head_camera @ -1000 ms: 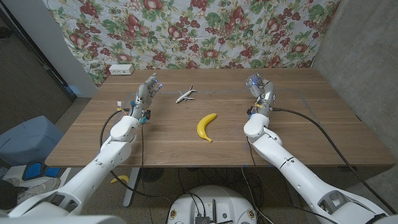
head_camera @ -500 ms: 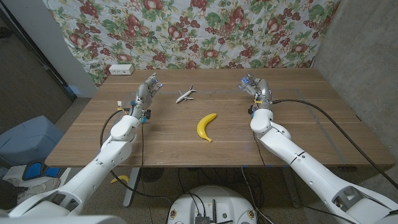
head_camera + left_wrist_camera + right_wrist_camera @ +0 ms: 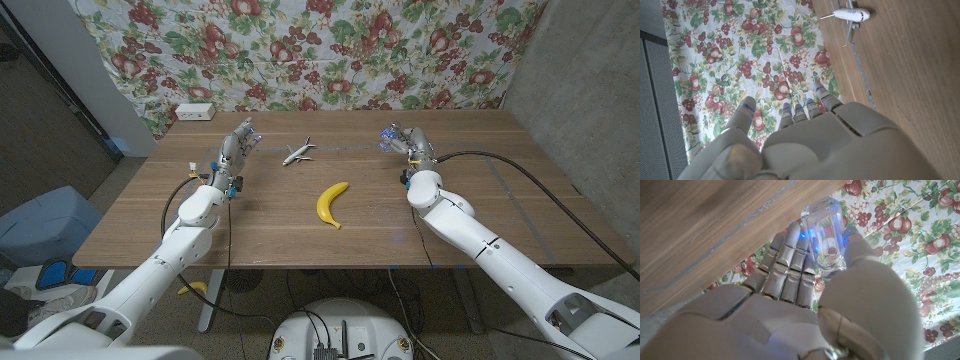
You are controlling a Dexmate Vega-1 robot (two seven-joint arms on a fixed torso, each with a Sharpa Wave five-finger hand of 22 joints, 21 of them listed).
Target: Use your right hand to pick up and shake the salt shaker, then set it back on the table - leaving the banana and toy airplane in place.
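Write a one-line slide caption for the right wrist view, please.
Right hand holds the clear salt shaker between thumb and fingers, near the wooden table.

The right hand (image 3: 405, 141) grips the salt shaker (image 3: 824, 236) beyond the banana (image 3: 331, 203); the left hand (image 3: 238, 143), fingers apart, holds nothing.

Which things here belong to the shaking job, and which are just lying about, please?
In the job:
- shaker, held in the right hand
- banana, to stay put
- airplane, to stay put

Lying about:
- left hand, holding nothing
- white box at the table's far edge
- floral cloth behind
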